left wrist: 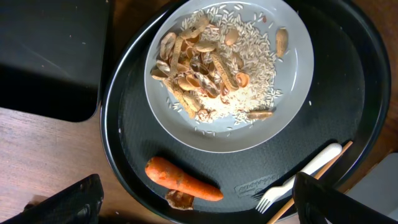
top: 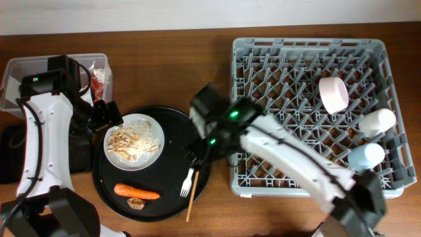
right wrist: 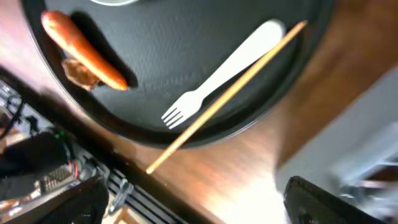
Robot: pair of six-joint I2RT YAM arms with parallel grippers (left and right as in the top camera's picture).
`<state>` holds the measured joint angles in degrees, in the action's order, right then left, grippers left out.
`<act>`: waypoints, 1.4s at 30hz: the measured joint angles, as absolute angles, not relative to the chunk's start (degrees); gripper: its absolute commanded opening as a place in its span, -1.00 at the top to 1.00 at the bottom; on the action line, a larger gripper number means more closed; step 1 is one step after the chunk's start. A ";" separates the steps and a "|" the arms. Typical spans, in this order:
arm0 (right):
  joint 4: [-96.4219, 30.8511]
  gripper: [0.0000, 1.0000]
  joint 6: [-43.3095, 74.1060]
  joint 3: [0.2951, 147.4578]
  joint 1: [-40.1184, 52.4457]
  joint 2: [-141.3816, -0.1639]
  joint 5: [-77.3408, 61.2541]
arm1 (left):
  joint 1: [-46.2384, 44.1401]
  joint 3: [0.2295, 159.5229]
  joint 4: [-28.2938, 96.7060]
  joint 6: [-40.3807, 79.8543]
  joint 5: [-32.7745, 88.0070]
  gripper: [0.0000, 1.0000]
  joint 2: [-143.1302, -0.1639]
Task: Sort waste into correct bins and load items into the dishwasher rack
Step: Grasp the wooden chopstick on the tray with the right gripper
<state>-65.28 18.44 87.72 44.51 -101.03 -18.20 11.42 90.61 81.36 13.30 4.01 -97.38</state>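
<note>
Bowl (top: 333, 94), white cup (top: 378, 122) and blue cup (top: 366, 157) sit in the rack (top: 263, 178) at right; wrapper (top: 99, 78) lies in the tub (top: 20, 69), upper left; left to do, on the round tray (top: 171, 125) at centre: plate (top: 151, 125) of scraps (top: 128, 141), carrot (top: 136, 191), morsel (top: 136, 204), fork (top: 190, 182), chopstick (top: 193, 197); left gripper (top: 105, 113) by the plate and right gripper (top: 199, 157) above the fork are both spread, empty.
</note>
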 measured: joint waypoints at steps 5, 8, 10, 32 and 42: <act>-61.21 -0.40 30.63 84.68 50.83 -108.29 -13.28 | 11.42 90.61 81.21 13.30 3.99 -0.93 -97.38; -57.82 -0.21 35.16 84.55 51.11 -113.08 -11.42 | 11.42 90.61 81.21 13.30 4.01 -0.93 -97.38; -56.31 -0.18 36.60 84.55 51.11 -115.37 -11.18 | 11.42 90.61 81.19 13.30 4.01 -0.93 -97.38; -54.57 0.62 45.89 84.47 51.11 -118.80 -10.59 | 11.42 90.61 81.19 13.30 4.01 -0.93 -97.38; -54.57 0.78 48.14 84.42 52.03 -118.80 -10.57 | 11.42 90.61 81.19 13.30 4.01 -0.93 -97.38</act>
